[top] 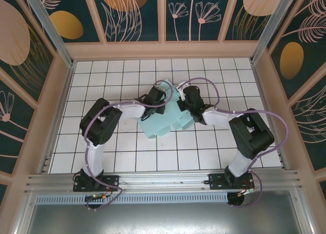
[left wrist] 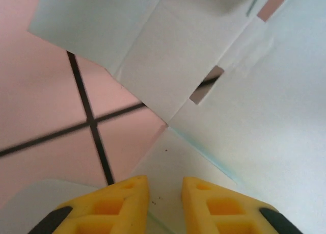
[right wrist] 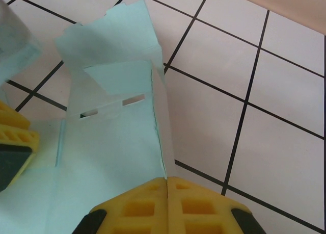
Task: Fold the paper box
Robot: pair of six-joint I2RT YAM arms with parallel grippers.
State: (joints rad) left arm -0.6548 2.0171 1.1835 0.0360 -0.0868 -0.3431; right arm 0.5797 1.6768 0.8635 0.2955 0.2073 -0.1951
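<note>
Paper box (top: 164, 119) lying between table (top: 127, 157) centre and far edge; right gripper (right wrist: 167, 182) is clenching its upright wall (right wrist: 159, 127), left gripper (left wrist: 165, 185) is hovering, slightly parted, over a flap (left wrist: 170, 162); pressing along the score line should give the cleanest fold

White-tiled table top (top: 127, 157), dark grout lines, is lying across the centre of the top view. Peach wooden ledge (top: 163, 50) is running along 12 o'clock, with dark teal floral wall panels (top: 132, 12) rising behind it. Slanted aluminium post (top: 48, 25) is standing at 11 o'clock, second post (top: 275, 25) at 1 o'clock. Aluminium rail (top: 163, 180) is spanning 6 o'clock, and a grey metal sheet (top: 163, 218) is lying below it.
</note>
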